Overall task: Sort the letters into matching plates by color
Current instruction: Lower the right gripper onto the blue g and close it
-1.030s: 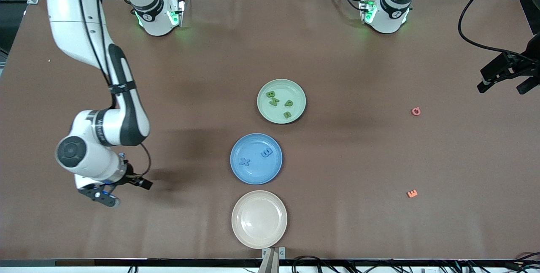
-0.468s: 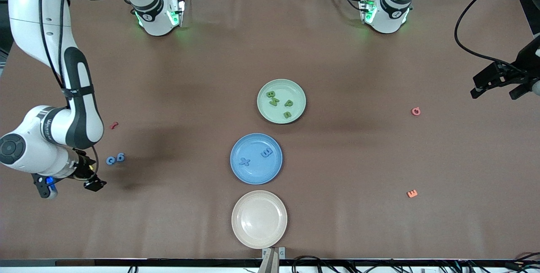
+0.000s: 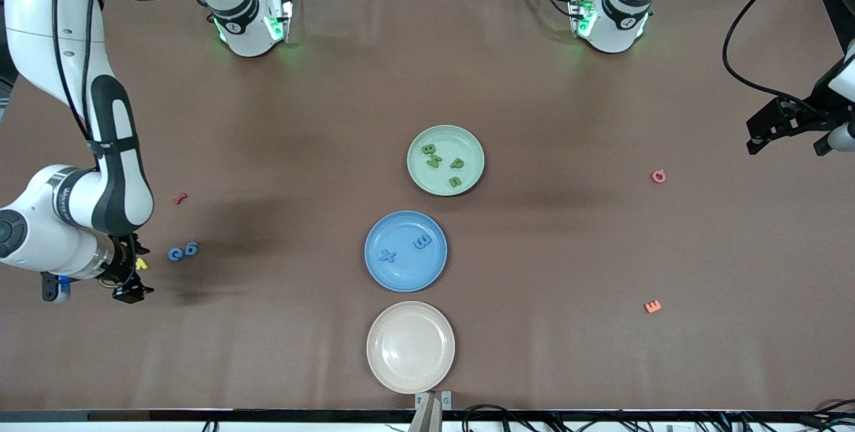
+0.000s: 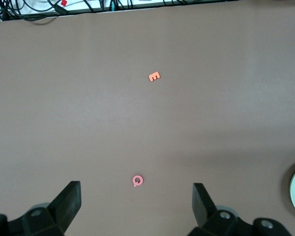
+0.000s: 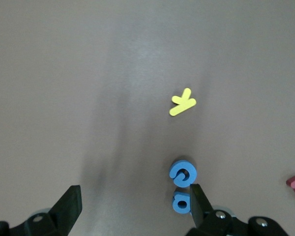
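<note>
The mint green plate (image 3: 467,141) holds several green letters (image 3: 434,161). On the blue plate (image 3: 401,275), nearer to the front camera, lie two blue letters (image 3: 422,242), (image 3: 387,256). Two more blue letters (image 3: 176,254), (image 3: 191,248) lie touching on the table toward the right arm's end. My right gripper (image 3: 123,275) hangs open above the table beside that pair. In the right wrist view the blue pair (image 5: 182,173), (image 5: 181,202) sits close to one finger (image 5: 199,204) of the open right gripper (image 5: 133,204). My left gripper (image 3: 795,126) is open at the left arm's end, above a pink letter (image 4: 137,181); nothing is between its fingers (image 4: 136,199).
A beige plate (image 3: 410,378) stands nearest the front camera. A yellow letter (image 3: 141,263) and a red letter (image 3: 179,198) lie near the blue pair. A pink letter (image 3: 658,176) and an orange letter (image 3: 652,306) lie toward the left arm's end.
The right arm has swung toward its end of the table, uncovering the loose blue pair, the red letter and the yellow letter. The left gripper shifted slightly.
</note>
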### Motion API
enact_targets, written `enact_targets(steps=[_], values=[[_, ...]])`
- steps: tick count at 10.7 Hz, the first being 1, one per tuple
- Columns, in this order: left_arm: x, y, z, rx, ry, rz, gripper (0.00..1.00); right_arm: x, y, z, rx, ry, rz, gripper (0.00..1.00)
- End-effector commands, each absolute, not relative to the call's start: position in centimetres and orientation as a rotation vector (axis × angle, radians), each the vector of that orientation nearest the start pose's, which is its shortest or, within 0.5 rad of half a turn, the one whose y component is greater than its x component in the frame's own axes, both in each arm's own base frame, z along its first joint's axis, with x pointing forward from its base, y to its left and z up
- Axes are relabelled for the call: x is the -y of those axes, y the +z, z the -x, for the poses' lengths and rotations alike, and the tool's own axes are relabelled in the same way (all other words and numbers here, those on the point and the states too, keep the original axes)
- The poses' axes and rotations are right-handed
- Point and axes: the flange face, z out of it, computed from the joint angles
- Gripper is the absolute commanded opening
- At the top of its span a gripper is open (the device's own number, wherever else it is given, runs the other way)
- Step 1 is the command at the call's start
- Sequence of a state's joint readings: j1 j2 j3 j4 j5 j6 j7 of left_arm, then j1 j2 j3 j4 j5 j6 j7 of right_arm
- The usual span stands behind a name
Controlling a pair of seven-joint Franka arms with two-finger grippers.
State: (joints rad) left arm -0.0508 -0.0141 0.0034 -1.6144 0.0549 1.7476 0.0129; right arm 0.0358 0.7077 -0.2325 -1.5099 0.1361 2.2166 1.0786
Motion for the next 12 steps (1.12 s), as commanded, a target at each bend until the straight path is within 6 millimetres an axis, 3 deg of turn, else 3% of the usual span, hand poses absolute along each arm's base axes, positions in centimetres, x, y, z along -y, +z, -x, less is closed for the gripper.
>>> enact_targets(steps=[1, 2, 4, 7, 12], values=[[3.0, 62.9, -56.3, -0.122, -0.182, 3.085, 1.0, 10.7, 24.3, -68.7, -2.019, -0.035, 2.44, 0.96], [4.4, 62.6, -56.4, -0.153, -0.174, 3.085, 1.0, 10.5, 23.6, -68.2, -2.043, -0.039, 2.417, 0.96], [4.5, 61.5, -57.0, -0.161, -0.145, 3.086, 1.0, 9.9, 22.1, -67.0, -2.073, -0.074, 2.366, 0.96], [3.6, 62.5, -56.2, -0.136, -0.123, 3.079, 1.0, 9.0, 21.3, -65.0, -2.079, -0.082, 2.33, 0.96], [1.1, 62.9, -55.0, -0.068, -0.046, 3.075, 1.0, 7.0, 20.0, -64.0, -2.106, -0.056, 2.306, 0.96]])
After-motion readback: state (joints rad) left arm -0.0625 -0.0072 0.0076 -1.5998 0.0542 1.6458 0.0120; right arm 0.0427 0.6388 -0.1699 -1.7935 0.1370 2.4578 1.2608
